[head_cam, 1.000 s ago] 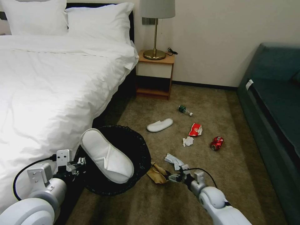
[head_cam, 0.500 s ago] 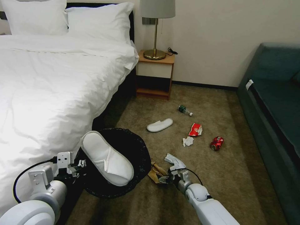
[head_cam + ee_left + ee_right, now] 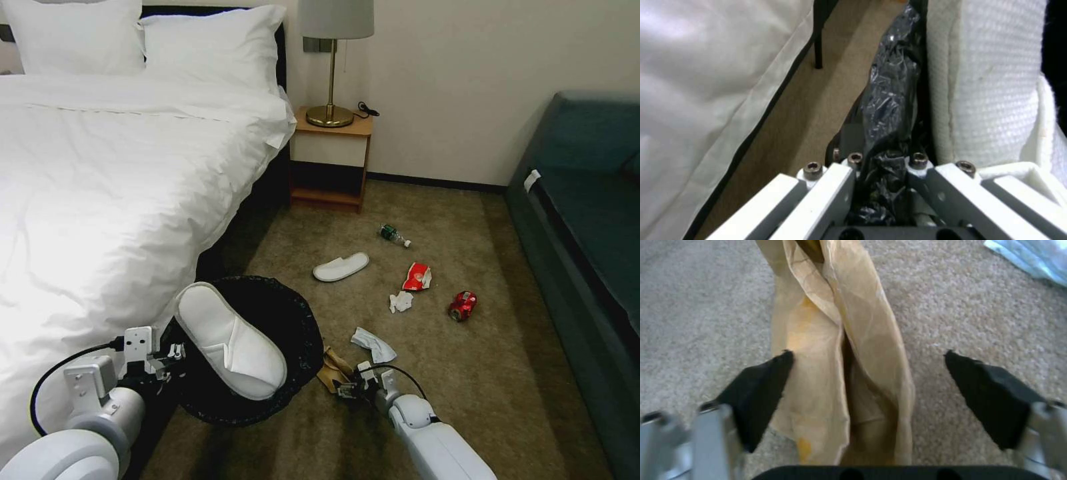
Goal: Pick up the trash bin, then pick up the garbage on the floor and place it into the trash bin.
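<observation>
I am holding the trash bin [image 3: 267, 347] by its bag-lined rim, my left gripper [image 3: 882, 166] clamped there. My right gripper [image 3: 865, 396] is straddling the tan paper bag [image 3: 835, 373], fingers spread wide: light, limp, crushable, probably best pinched mid-fold.

White bed [image 3: 100, 167], wooden nightstand [image 3: 331, 160] with brass lamp [image 3: 331, 60], teal sofa [image 3: 587, 227], brown carpet [image 3: 493, 373].

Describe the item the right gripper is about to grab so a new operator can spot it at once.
Start at the trash bin the left gripper holds beside the bed. On the carpet just right of it lies the tan paper bag, between the open fingers of the right gripper. It is the only brown litter; the nearest neighbour is a pale crumpled wrapper.
</observation>
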Controlling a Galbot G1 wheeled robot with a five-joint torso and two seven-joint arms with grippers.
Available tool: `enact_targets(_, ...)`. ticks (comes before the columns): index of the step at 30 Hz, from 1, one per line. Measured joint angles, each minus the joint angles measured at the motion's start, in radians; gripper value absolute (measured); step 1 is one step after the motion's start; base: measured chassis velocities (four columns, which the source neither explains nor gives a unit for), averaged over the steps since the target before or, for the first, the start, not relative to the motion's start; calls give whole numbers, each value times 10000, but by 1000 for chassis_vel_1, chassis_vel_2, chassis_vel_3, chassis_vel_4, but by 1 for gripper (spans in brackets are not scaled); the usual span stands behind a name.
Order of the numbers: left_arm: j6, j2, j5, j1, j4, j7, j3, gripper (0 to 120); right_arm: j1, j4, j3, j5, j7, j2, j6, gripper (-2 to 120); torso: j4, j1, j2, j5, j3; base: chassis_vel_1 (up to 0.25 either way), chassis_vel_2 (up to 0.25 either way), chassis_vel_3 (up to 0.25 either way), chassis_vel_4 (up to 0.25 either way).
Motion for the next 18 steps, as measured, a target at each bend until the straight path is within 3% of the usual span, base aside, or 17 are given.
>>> enact_targets(5,0,8,0,-12,0,3,-3,2,-16,54,-7,-1,2,11,-1,73,0,0,0,0,0,0,0,0,0)
enact_targets(11,0,23,-3,-127,0,40,35,2,-53,195,-35,-86,59,26,-22,43,0,0,-1,0,0,0,0,0,0)
enact_targets(18,0,50,-37,-230,0,56,54,2,-29,131,-39,-104,126,72,-24,24,0,0,0,0,0,0,0,0,0)
